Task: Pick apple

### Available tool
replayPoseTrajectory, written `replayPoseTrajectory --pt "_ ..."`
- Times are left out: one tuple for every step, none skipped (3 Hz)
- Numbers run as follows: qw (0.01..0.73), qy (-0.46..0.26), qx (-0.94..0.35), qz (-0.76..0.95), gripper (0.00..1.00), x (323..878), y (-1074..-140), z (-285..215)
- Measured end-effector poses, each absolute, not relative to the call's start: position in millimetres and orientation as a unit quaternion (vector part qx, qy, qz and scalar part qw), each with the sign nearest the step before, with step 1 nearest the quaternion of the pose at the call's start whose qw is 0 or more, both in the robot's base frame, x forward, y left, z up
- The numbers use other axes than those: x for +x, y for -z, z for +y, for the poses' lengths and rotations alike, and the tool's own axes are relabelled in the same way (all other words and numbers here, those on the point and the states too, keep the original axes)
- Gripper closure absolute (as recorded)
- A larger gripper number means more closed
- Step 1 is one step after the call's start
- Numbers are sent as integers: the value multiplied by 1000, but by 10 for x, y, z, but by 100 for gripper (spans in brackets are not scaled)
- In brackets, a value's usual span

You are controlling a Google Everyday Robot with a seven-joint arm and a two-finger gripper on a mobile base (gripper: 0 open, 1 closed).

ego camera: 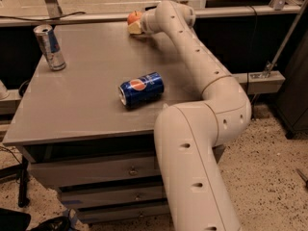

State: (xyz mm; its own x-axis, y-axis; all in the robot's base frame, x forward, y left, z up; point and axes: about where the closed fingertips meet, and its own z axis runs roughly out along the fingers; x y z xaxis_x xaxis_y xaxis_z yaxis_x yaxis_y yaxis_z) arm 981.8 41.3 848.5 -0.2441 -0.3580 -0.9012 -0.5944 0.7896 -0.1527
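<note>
The apple (pixel 134 17) is small, round and red-orange, at the far edge of the grey table (pixel 86 100). My gripper (pixel 136 27) is at the end of the long cream arm, reaching across the table, right against the apple's near right side. Most of the gripper is hidden behind the wrist. The apple's lower part is hidden by the gripper.
A blue soda can (pixel 141 88) lies on its side in the middle of the table. A tall silver-and-blue can (pixel 49 47) stands upright near the left edge. My arm's elbow (pixel 226 109) hangs off the right edge. Drawers sit under the tabletop; a light metal rail runs behind.
</note>
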Motion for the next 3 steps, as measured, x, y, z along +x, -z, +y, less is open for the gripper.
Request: replayPoseTrajectory --pt "540 -104 -307 777 64 9840 -8535 369" --pt "547 -99 -307 773 87 9782 -8739 213" --pt "552 -102 -314 766 100 9589 -9075 16"
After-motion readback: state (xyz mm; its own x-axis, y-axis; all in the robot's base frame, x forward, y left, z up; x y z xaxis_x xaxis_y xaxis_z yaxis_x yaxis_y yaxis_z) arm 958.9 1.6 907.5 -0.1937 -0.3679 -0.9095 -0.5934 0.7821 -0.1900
